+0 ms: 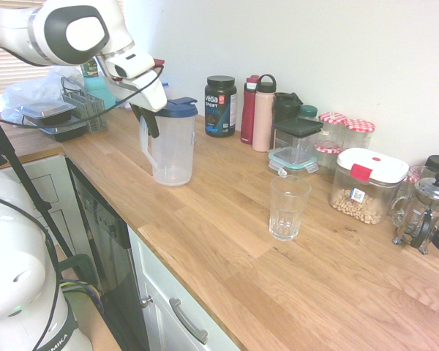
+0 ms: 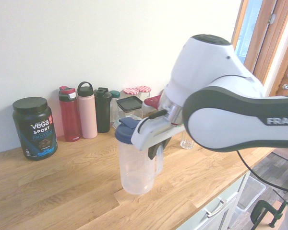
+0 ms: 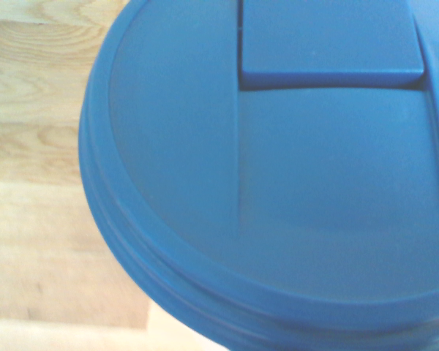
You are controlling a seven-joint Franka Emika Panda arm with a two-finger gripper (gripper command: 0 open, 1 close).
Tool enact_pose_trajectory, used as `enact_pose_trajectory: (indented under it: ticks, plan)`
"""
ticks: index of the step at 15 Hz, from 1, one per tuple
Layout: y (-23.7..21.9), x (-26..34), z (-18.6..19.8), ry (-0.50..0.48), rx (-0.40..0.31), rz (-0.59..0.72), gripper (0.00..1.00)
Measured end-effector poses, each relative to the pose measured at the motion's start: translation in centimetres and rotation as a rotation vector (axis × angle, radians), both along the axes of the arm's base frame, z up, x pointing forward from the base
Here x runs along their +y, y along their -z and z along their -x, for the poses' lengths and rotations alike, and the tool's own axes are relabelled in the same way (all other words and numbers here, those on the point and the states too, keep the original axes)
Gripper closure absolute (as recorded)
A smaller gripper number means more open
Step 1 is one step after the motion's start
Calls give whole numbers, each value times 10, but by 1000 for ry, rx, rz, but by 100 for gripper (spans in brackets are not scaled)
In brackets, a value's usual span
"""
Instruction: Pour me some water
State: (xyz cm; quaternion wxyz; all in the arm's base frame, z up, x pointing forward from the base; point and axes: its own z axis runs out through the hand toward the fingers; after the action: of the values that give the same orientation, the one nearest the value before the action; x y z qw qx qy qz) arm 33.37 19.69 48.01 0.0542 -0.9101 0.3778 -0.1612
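Tool (image 1: 148, 121) clamped on jug (image 1: 170, 150) handle, jug upright on desk (image 1: 227, 227), glass (image 1: 288, 208) empty; release comes next.

Under the claw (image 1: 148, 121) sits the jug (image 1: 170, 146). Between it and the glass (image 1: 288, 208) the desk (image 1: 227, 241) lies bare. Behind, bottles (image 1: 257, 111) and jars (image 1: 344, 131) line the wall.

The black tub (image 2: 35, 128) reads "Vega Sport" (smaller print illegible), and the white arm (image 2: 240, 115) shows "FRAN".
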Motion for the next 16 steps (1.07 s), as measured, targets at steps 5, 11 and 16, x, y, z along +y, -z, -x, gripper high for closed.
enact_pose_trajectory:
  ticks: [5,11,16]
  plan:
    - [14,28,-34,-43,-43,-4,100]
    - [20,33,-45,-64,-99,13,100]
    - [23,28,-51,-52,-90,-16,0]
